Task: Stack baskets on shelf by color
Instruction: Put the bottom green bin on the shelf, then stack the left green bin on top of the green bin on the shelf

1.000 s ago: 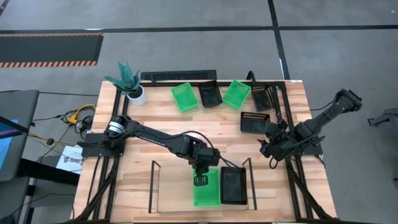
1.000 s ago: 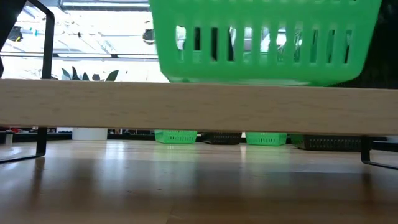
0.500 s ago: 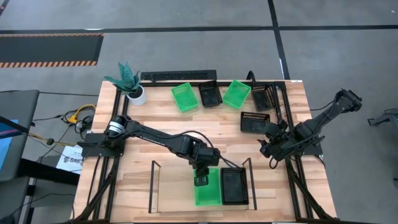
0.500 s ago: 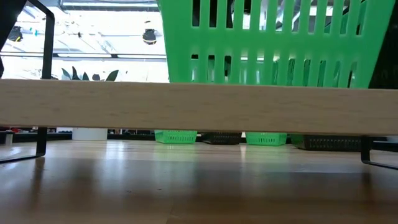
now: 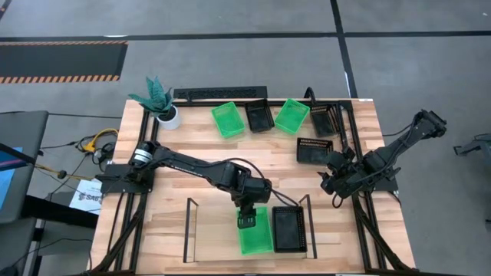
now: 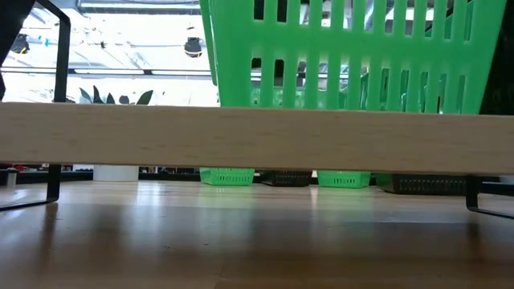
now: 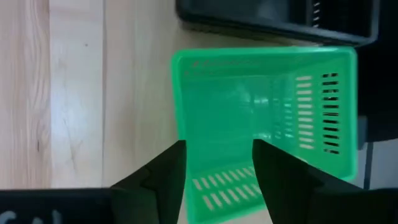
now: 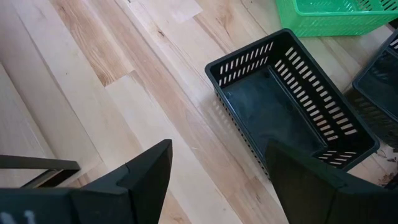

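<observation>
I had the left gripper (image 5: 245,222) over the green basket (image 5: 255,232) on the shelf (image 5: 215,230), beside a black basket (image 5: 288,228); its fingers (image 7: 165,177) were spread, holding nothing. The right gripper (image 5: 328,182) waited open above a black basket (image 8: 292,99) on the wooden desk (image 5: 192,146). Farther back lay 2 green baskets (image 5: 227,119) and a potted plant (image 5: 157,100).

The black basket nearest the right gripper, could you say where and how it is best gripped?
Take the black basket by one long wall, pinching its rim from above. It sits upright, mouth open, and the right gripper already hangs open above it.
</observation>
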`<state>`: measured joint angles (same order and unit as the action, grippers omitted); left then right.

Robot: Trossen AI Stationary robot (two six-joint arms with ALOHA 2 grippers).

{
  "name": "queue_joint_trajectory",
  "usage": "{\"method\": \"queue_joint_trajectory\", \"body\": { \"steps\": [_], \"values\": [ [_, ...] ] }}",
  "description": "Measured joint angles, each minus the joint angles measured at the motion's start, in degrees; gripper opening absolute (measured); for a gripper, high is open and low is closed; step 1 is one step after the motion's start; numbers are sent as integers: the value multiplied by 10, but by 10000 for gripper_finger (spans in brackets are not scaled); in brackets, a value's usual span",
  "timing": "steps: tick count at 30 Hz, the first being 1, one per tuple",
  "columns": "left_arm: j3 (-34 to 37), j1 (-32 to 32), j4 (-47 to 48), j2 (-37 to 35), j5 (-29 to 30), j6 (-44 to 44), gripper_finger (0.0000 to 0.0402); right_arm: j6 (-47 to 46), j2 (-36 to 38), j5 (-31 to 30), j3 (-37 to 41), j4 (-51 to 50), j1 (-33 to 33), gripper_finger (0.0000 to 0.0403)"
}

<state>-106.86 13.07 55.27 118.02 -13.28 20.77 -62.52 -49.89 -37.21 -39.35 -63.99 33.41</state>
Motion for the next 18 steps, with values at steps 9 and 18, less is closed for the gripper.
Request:
{"method": "queue_joint_trajectory", "body": {
  "steps": [9,18],
  "values": [
    [-104,-6,79,0,114,-21,176,0,0,3,0,7,0,282],
    [-148,-62,151,0,313,7,178,0,0,16,0,8,0,282]
  ]
}}
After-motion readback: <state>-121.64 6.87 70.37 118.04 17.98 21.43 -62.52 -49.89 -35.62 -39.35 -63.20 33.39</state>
